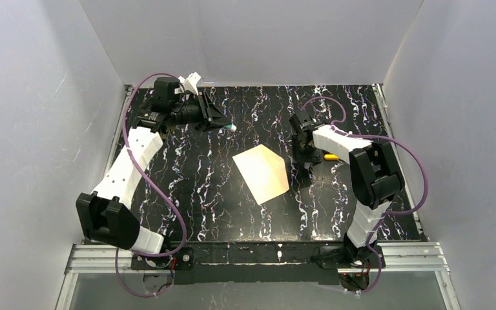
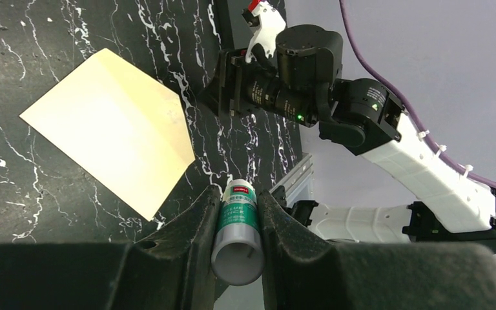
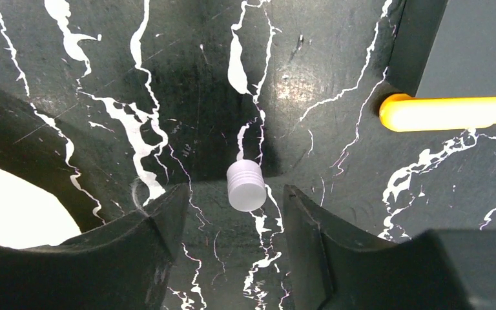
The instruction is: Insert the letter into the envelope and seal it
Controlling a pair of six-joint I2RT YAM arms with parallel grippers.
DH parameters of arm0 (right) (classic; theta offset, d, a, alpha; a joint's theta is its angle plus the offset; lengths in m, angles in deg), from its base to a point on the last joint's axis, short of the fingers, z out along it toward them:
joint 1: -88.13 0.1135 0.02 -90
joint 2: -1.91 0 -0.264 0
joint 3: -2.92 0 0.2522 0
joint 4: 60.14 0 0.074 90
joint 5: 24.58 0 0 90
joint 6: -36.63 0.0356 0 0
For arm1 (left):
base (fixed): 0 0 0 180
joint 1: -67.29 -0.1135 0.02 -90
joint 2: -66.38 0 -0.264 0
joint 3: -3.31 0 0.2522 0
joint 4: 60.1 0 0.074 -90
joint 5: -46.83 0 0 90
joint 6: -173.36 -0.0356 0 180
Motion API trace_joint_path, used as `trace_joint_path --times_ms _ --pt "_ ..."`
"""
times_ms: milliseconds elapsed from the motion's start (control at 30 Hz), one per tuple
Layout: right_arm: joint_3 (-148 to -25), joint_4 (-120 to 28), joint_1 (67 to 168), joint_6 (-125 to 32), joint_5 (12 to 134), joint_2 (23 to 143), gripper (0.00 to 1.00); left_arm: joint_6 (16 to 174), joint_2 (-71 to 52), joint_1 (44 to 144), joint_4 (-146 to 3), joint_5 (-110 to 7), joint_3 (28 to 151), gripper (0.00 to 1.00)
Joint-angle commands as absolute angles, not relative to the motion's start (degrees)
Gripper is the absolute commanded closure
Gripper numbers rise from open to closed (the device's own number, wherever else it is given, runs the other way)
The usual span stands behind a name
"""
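Note:
The cream envelope [image 1: 261, 173] lies flat mid-table, with one pointed flap edge; it also shows in the left wrist view [image 2: 110, 123]. No separate letter sheet is in view. My left gripper [image 1: 223, 123] is raised at the far left and is shut on a green-labelled glue stick [image 2: 239, 223], its open tube end towards the camera. My right gripper [image 1: 303, 169] is open just right of the envelope, low over the table. A small white ribbed cap [image 3: 245, 187] sits on the table just ahead of its fingertips [image 3: 168, 206]. A corner of the envelope [image 3: 19, 213] shows at the lower left of the right wrist view.
A yellow stick-like object [image 1: 329, 156] lies right of the right gripper, also in the right wrist view [image 3: 452, 112]. The black marbled table [image 1: 219, 206] is enclosed by white walls on three sides. The right arm [image 2: 310, 71] shows in the left wrist view.

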State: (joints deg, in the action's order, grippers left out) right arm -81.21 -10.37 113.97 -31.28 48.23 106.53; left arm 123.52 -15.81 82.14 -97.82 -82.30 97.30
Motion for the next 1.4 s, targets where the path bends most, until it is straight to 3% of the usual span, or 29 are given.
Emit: trace_joint_path --times_ms 0,100,367,833,1067,1367 --pt "-84.86 -9.31 113.71 -31.39 49.07 103.49 0.33 120.37 -15.53 82.35 -100.44 -81.43 99.85 1.00" --pt "-86.01 -9.26 113.78 -32.19 52.44 102.54 0.30 120.12 -15.69 82.40 -100.70 -81.13 99.96 1.00" --pt "-83.24 -18.69 113.70 -35.14 75.06 101.32 0.27 119.30 -15.33 82.33 -101.60 -80.70 100.14 1.00" --pt "-84.86 -20.17 113.53 -33.06 81.80 109.22 0.31 118.68 -13.61 82.39 -102.75 -80.67 98.88 1.00" --pt "-83.16 -24.70 111.85 -33.08 87.98 109.73 0.40 118.87 -13.71 82.35 -102.73 -81.05 98.80 1.00" --pt "-79.41 -30.03 110.54 -29.24 93.01 110.69 0.75 118.87 -13.66 82.33 -102.69 -80.92 98.87 1.00"
